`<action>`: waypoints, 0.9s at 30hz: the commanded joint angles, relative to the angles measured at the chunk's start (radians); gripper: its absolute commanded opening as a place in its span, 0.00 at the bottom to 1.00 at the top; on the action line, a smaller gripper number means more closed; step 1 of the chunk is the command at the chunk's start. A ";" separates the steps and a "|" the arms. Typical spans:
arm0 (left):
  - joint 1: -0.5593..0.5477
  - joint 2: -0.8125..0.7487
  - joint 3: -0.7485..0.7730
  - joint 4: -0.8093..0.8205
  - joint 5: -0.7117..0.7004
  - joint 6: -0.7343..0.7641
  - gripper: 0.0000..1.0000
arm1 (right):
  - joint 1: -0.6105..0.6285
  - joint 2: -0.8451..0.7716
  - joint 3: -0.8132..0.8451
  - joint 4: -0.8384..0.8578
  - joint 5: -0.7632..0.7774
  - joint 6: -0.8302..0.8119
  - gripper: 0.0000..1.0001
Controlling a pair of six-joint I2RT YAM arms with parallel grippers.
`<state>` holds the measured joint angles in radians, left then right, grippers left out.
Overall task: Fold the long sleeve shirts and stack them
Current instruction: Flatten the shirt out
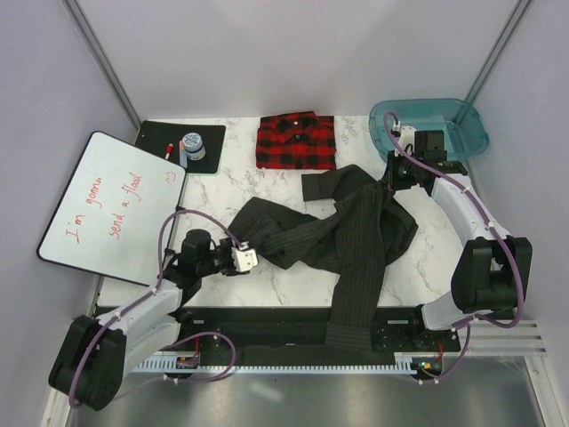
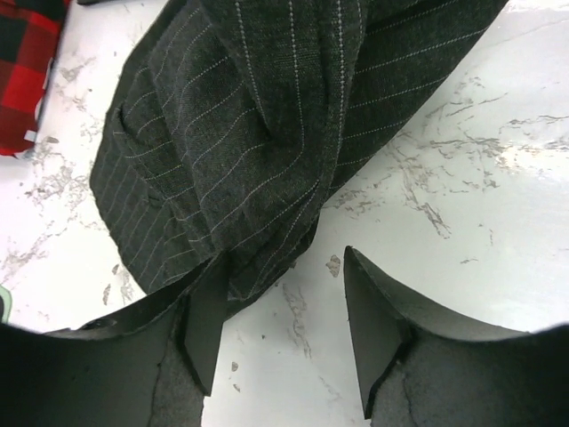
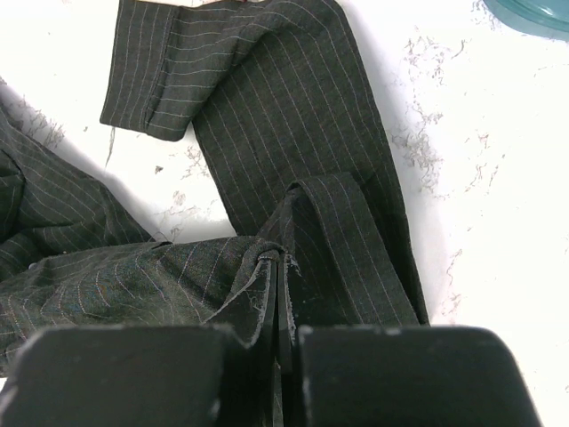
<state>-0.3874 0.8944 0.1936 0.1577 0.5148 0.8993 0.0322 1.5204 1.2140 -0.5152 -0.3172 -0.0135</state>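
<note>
Right hand (image 3: pixel 280 271) pinching pinstripe shirt (image 3: pixel 284 116) | left hand (image 2: pixel 284 262) spread, beside it

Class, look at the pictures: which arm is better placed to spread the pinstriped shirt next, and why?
Right, probably. The right claw is shut on a fold of the pinstriped shirt; the left claw stands open at the shirt's edge, gripping nothing.

The red-and-black plaid shirt (image 1: pixel 296 140) lies folded at the far side of the worktop (image 1: pixel 240 187). The dark pinstriped shirt (image 1: pixel 356 236) sprawls crumpled before it, one end over the near edge.
</note>
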 commanded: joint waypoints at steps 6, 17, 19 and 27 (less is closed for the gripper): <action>0.005 0.110 0.075 0.195 -0.021 -0.011 0.50 | -0.014 -0.008 0.039 0.007 -0.039 -0.003 0.00; 0.010 0.001 0.214 -0.104 -0.096 -0.065 0.02 | -0.029 -0.083 0.056 0.007 -0.117 -0.002 0.00; 0.036 0.038 0.352 -0.284 -0.160 -0.111 0.02 | -0.061 -0.123 0.091 0.009 -0.140 0.004 0.00; 0.127 0.186 0.862 -0.728 -0.246 -0.280 0.02 | -0.074 -0.297 0.208 0.035 -0.200 0.012 0.00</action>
<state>-0.2901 1.0874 0.9222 -0.3183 0.3332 0.7254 -0.0406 1.3560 1.3609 -0.5373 -0.4637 -0.0101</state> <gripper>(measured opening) 0.026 0.010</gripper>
